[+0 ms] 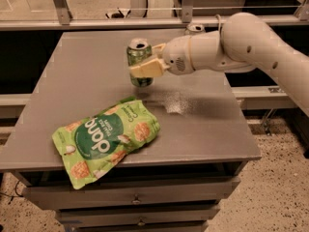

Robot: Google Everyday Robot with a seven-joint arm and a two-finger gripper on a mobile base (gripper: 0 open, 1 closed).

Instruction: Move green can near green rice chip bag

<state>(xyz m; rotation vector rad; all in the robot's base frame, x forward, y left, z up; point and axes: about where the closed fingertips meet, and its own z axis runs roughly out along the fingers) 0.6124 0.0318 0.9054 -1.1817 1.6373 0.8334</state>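
Clamping green can (pixel 137 53) — claw (pixel 143 68) near green rice chip bag (pixel 104 141).

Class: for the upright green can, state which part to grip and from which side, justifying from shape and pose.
Grip the green can across its mid-body, from the side: it is upright, and its straight wall suits parallel fingers. The tool is shut on it there, reaching from the image's right.

Looks like a lab (speckled floor (pixel 270 187), grey drawer table (pixel 87 66)); tool (pixel 144 70) clasps green can (pixel 137 56) over it.
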